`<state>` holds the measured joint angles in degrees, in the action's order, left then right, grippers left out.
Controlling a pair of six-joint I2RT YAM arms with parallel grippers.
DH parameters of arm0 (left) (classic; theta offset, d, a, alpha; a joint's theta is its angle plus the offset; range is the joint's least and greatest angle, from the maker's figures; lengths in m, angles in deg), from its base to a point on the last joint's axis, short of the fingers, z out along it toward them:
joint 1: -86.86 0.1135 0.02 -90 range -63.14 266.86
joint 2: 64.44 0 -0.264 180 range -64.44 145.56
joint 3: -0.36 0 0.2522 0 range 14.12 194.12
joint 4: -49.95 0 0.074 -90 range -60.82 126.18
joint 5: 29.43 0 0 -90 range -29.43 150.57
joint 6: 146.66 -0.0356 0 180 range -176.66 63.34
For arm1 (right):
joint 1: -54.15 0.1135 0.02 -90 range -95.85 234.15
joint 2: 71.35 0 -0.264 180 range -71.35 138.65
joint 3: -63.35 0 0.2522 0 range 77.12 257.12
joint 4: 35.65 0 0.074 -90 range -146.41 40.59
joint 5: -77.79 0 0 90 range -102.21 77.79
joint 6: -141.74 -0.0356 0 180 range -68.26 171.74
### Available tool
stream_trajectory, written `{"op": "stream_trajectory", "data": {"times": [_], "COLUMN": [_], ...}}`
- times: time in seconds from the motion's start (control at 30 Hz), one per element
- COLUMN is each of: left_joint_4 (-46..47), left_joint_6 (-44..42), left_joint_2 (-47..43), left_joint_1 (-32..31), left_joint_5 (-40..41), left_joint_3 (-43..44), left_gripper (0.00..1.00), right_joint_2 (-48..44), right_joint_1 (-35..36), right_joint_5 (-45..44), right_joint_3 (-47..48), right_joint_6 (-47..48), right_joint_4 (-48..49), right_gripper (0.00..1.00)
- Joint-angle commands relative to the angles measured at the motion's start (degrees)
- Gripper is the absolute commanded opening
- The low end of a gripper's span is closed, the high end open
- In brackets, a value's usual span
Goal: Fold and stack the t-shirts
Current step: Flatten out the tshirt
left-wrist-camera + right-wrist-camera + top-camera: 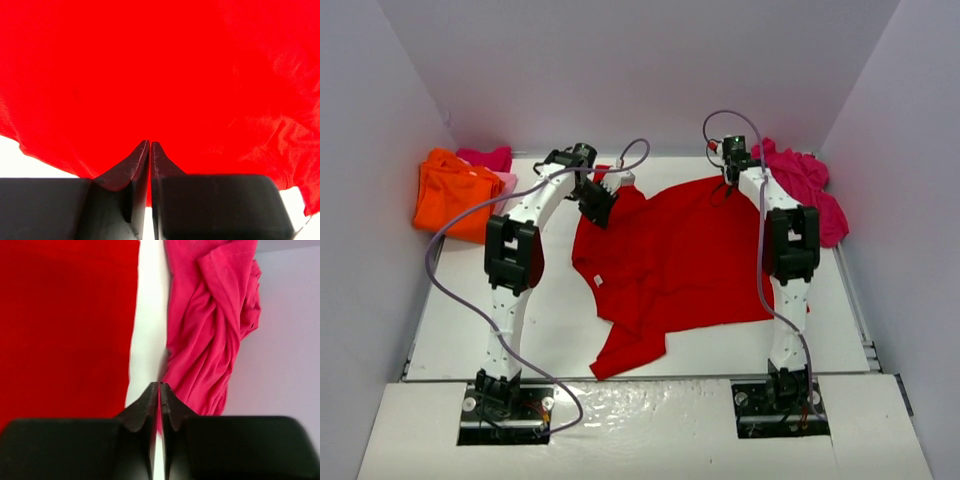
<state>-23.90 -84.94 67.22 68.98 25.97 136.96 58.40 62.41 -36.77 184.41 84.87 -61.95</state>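
red t-shirt (680, 250) spread, unfolded | orange t-shirt (450, 195) stacked L | magenta t-shirts (805, 185) left, R | L tool (150, 144), R tool (159, 385): both together

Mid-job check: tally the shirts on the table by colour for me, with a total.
Red cloth t-shirt, spread out in the middle: 1
Orange cloth t-shirt, folded, far left: 1
Magenta cloth piece behind the orange one: 1
Light pink cloth piece under the orange one: 1
Magenta crumpled cloth heap, far right: 1
Total: 5, if the heap is one shirt.

Magenta shirt (488, 157) mostly hidden behind orange shirt (455, 195).
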Motion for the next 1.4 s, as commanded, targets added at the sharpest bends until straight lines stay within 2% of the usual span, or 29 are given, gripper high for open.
{"op": "stream_trajectory", "data": {"times": [0.0, 0.13, 0.3, 0.63, 0.73, 1.0, 1.2, 1.37], "left_joint_4": [-2.7, -3.7, -4.9, -10.2, -13.0, -13.7, -13.7, -14.1], "left_joint_6": [-2.2, -2.5, -2.7, -5.3, -6.1, -5.5, -4.4, -3.5], "left_joint_2": [-1.8, 0.0, 2.6, 7.6, 9.5, 12.0, 16.7, 20.1], "left_joint_1": [0.5, 0.6, 0.6, 3.0, 5.5, 13.9, 16.4, 17.2], "left_joint_5": [-0.6, -0.1, 1.2, 4.6, 5.2, 9.0, 14.1, 16.2], "left_joint_3": [1.6, 2.5, 3.5, 6.7, 9.9, 14.8, 19.9, 27.6], "left_gripper": [0.00, 0.00, 0.00, 0.00, 0.00, 0.00, 0.00, 0.00], "right_joint_2": [-11.6, -13.8, -13.0, -9.6, -9.3, -7.7, -5.2, -4.0], "right_joint_1": [1.9, 2.8, 4.2, 6.0, 6.0, 6.7, 7.8, 9.7], "right_joint_5": [7.1, 14.9, 20.3, 23.9, 23.9, 25.9, 25.9, 27.1], "right_joint_3": [-3.7, -6.2, -8.0, -11.2, -12.9, -17.3, -21.0, -19.6], "right_joint_6": [-2.1, -4.0, -4.5, -2.6, -2.0, 0.0, 0.5, -1.0], "right_joint_4": [-5.7, -13.5, -19.9, -29.0, -30.3, -32.9, -34.3, -33.6], "right_gripper": [0.00, 0.00, 0.00, 0.00, 0.00, 0.00, 0.01, 0.00]}}
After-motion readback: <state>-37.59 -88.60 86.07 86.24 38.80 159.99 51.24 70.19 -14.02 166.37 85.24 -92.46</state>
